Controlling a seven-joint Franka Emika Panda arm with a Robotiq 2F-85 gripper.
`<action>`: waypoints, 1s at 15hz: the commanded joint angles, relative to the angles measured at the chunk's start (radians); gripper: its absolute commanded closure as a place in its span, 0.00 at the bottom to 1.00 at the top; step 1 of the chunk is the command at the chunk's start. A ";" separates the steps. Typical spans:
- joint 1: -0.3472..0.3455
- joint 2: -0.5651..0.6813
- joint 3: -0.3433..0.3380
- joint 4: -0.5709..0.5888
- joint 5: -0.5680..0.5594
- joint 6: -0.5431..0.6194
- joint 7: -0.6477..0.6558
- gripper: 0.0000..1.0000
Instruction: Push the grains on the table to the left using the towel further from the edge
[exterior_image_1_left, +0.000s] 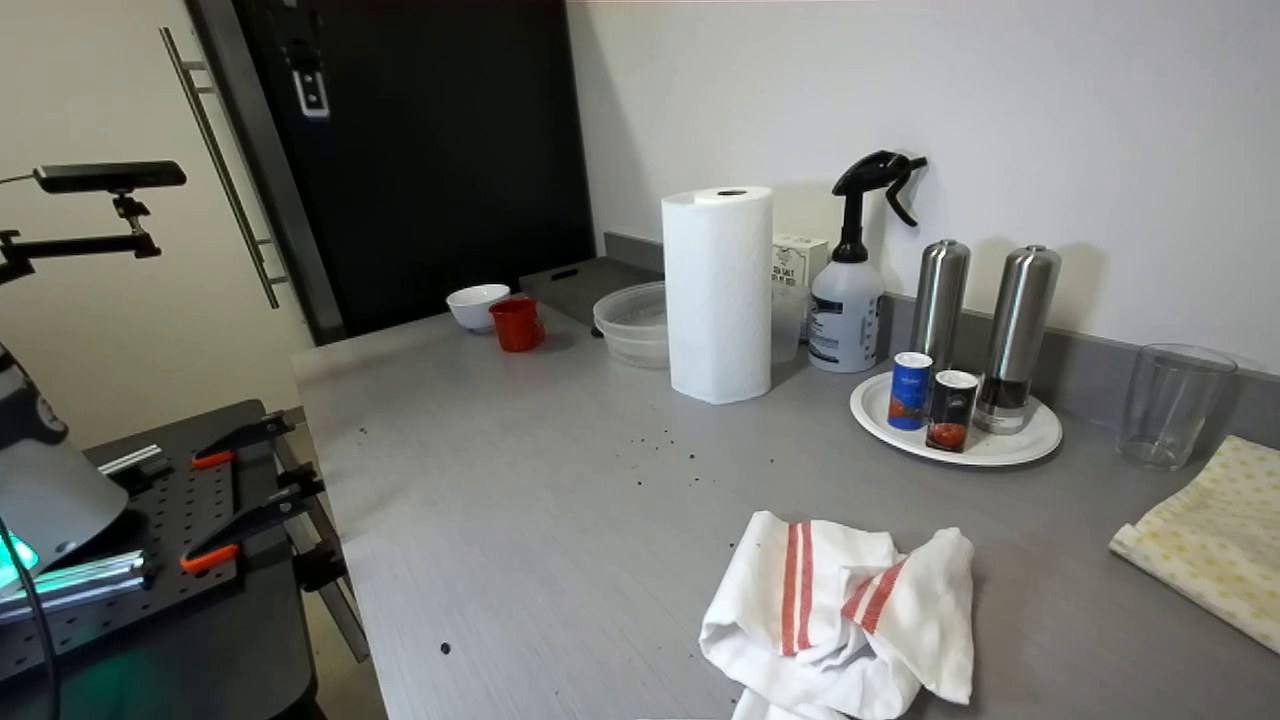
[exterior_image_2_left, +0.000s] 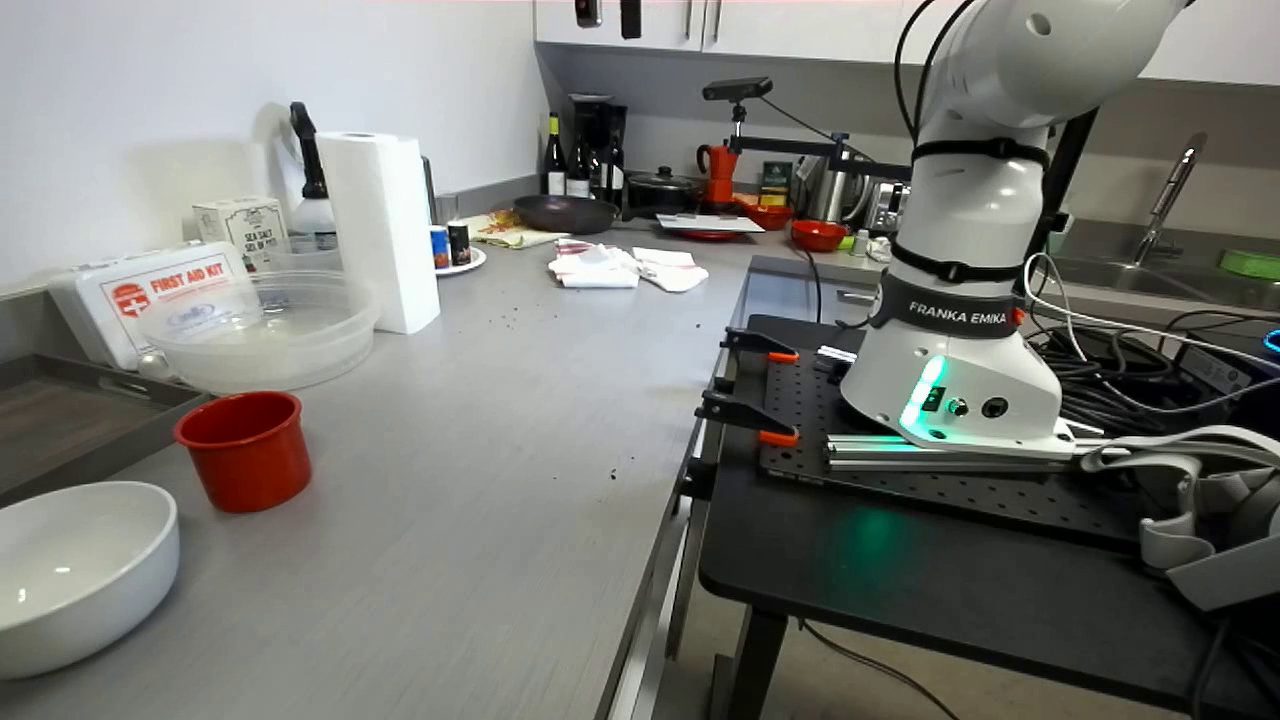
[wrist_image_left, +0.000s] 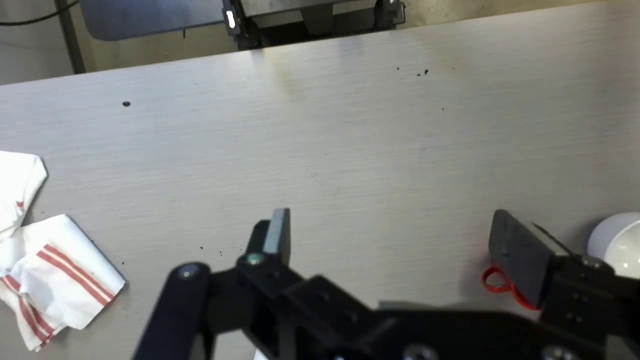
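Note:
A crumpled white towel with red stripes (exterior_image_1_left: 805, 590) lies on the grey table. It also shows in an exterior view (exterior_image_2_left: 597, 268) and at the left of the wrist view (wrist_image_left: 70, 270). A yellow-patterned cloth (exterior_image_1_left: 1215, 545) lies nearer the wall. Small dark grains (exterior_image_1_left: 691, 457) are scattered between the striped towel and the paper towel roll. A few more grains (wrist_image_left: 426, 72) lie near the table edge, and a larger dark speck (wrist_image_left: 126, 104) lies apart. My gripper (wrist_image_left: 395, 235) is open and empty above the table, to the right of the striped towel in the wrist view.
A paper towel roll (exterior_image_1_left: 717, 300), a spray bottle (exterior_image_1_left: 846, 310) and a plate (exterior_image_1_left: 865, 415) with shakers and grinders stand along the wall. A red cup (exterior_image_2_left: 245, 455), a white bowl (exterior_image_2_left: 85, 575) and a clear container (exterior_image_2_left: 270, 340) stand at the other end. A glass (exterior_image_1_left: 1175, 410) stands near the yellow cloth.

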 joint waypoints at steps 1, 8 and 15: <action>-0.036 0.154 -0.081 0.073 -0.046 0.078 -0.110 0.00; -0.110 0.427 -0.229 0.211 -0.079 0.203 -0.337 0.00; -0.203 0.688 -0.317 0.394 -0.008 0.304 -0.566 0.00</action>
